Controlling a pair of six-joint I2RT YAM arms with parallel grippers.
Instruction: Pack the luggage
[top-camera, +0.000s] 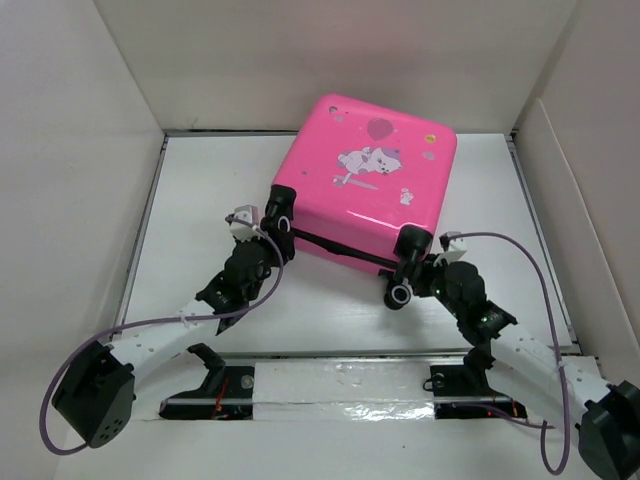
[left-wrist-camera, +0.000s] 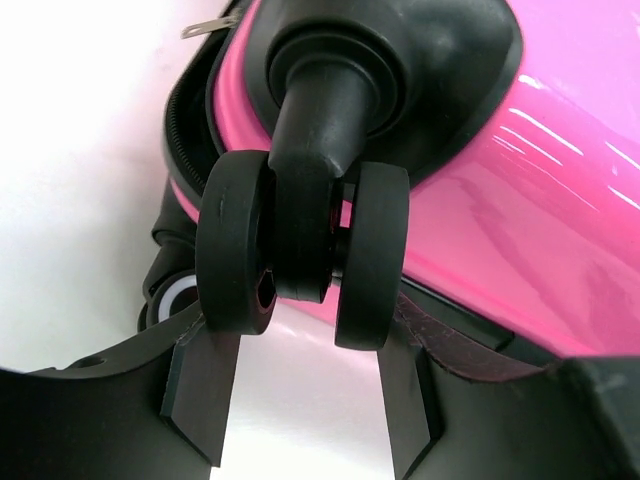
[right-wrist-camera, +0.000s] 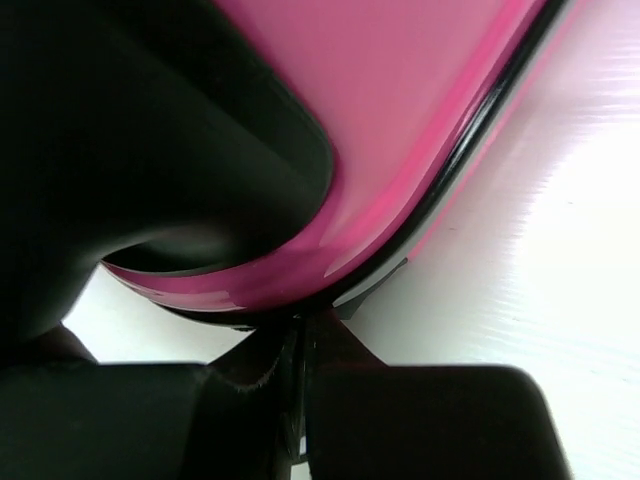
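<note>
The pink suitcase (top-camera: 375, 190) lies flat on the white table (top-camera: 330, 320), toward the far side, with the printed shell and its white cartoon animal (top-camera: 365, 160) facing up. The two halves are folded together, so nothing of the inside or of any packed things can be seen. No loose items lie on the table around it. From this, the filling part of the task seems to be finished, and what is left is probably the closing.

The left gripper (left-wrist-camera: 305, 340) is at the near left corner of the case. Its jaws stand apart on both sides of the black double caster wheel (left-wrist-camera: 372, 255); if they press on the wheel or only frame it, the pictures do not tell. Beside this corner the black zipper track looks a little parted, and a small metal zipper tab (left-wrist-camera: 205, 27) shows above it.

The right gripper (right-wrist-camera: 303, 325) is at the near right corner, clenched against the dark seam under the pink shell. Whether something thin is pinched there is not clear.

The zipper is most likely not yet fully run around the case.
</note>
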